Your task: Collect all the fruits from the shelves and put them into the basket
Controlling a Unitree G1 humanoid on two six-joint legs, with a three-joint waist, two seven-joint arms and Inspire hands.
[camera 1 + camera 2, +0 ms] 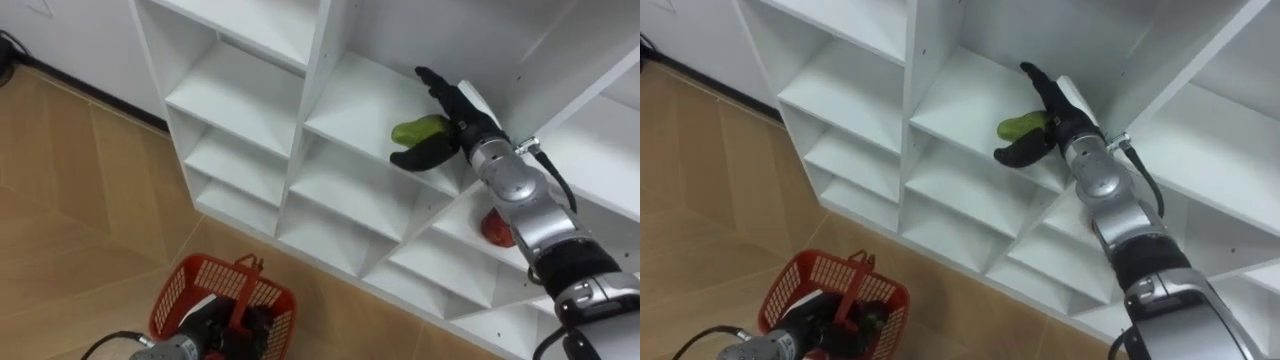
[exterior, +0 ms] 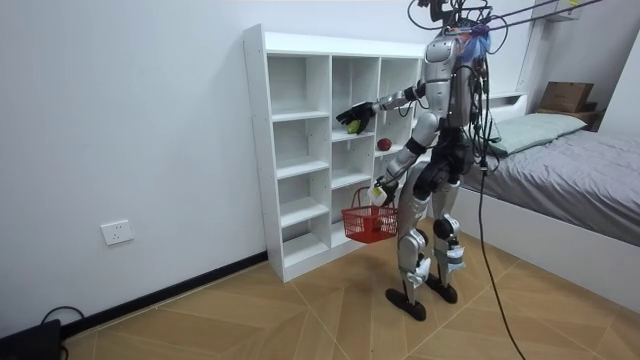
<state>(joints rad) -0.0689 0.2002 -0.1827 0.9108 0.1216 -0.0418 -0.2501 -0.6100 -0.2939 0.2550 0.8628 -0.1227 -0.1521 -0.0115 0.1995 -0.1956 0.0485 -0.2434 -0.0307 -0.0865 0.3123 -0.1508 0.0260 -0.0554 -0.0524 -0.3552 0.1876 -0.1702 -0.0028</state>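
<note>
Left eye view, entry by entry, from the hand outward.

Right hand (image 1: pixel 458 115): reaching into an upper compartment, thumb curled under and fingers over, open around the green fruit (image 1: pixel 418 130).

Green fruit: oblong, long axis roughly level, its free end sticking out of the open hand toward the robot's left; at or just above the shelf (image 1: pixel 345 110) board, contact not clear.

Red fruit (image 1: pixel 494 230): one compartment lower, partly hidden behind the right forearm, not held.

Basket (image 1: pixel 180 285): red, low over the floor, well below the fruit and to its left.

Left hand (image 1: pixel 212 318): over the basket. In the room view the basket hangs from it, so it is judged closed on the handle.

Judgement: the next move is to close the right hand on the green fruit. Once held, the fruit must clear the compartment before it can drop toward the basket, and the right hand alone is placed to carry it.
</note>
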